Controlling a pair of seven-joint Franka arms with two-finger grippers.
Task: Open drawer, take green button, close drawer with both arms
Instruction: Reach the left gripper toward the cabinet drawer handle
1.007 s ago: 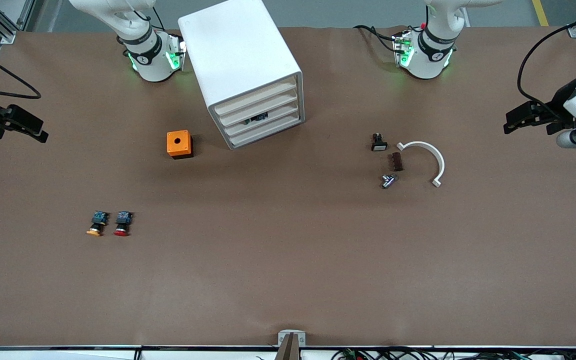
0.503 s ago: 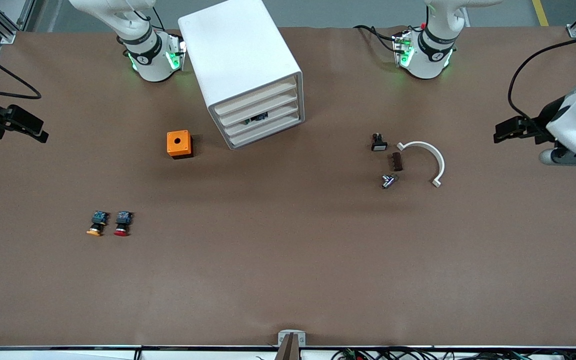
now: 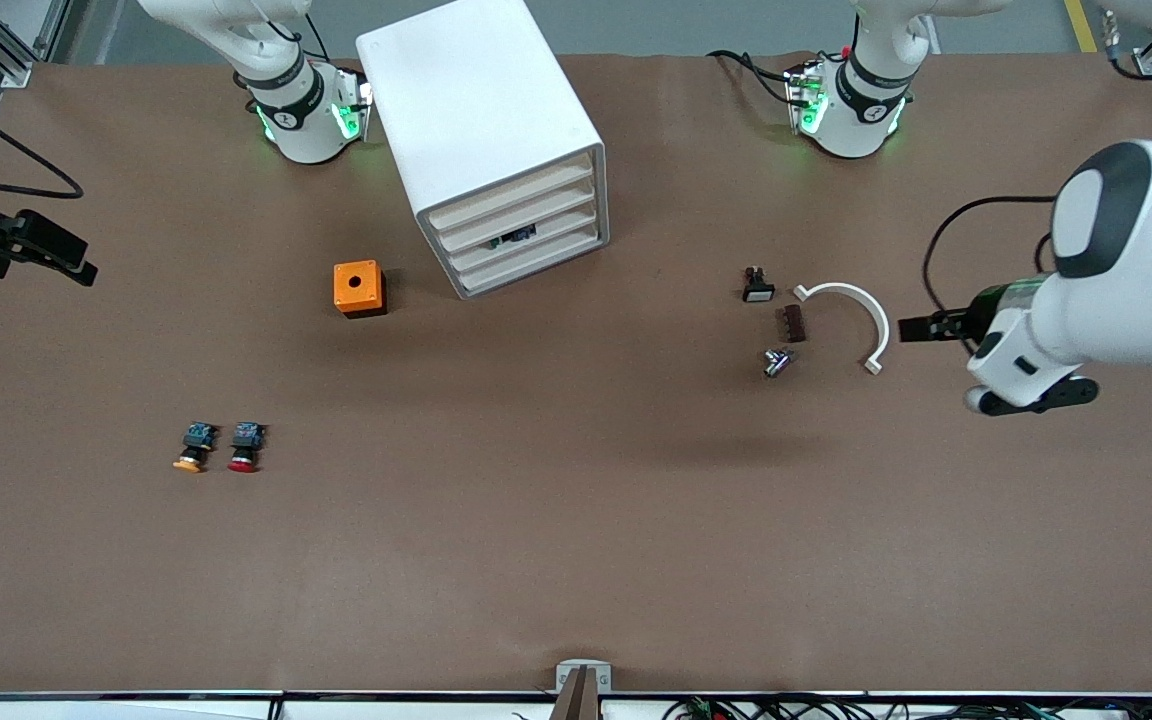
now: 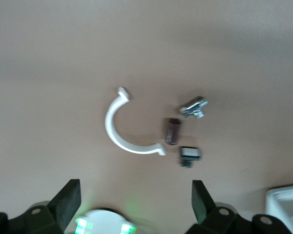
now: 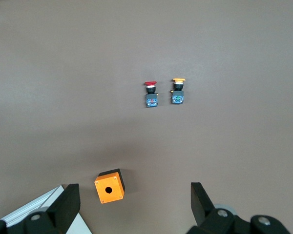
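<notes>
Front view: all four drawers of my white cabinet (image 3: 496, 150) are shut; a dark shape shows at the third drawer (image 3: 526, 237), perhaps the button, too small to tell. Nothing begun.

Left wrist view: my left gripper (image 4: 136, 200), fingers spread, hangs above a white clip (image 4: 124, 129).

Right wrist view: my right gripper (image 5: 134, 202), spread, empty, waits above the orange box (image 5: 110, 185).

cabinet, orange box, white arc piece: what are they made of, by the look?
Cabinet: likely moulded plastic, smooth white shell with rounded edges, cream drawer fronts. Orange box: probably plastic, matte even orange top on a darker base, round hole in the top. White arc piece: looks like plastic, uniform matte white with flanged ends; coated metal can't be ruled out.
</notes>
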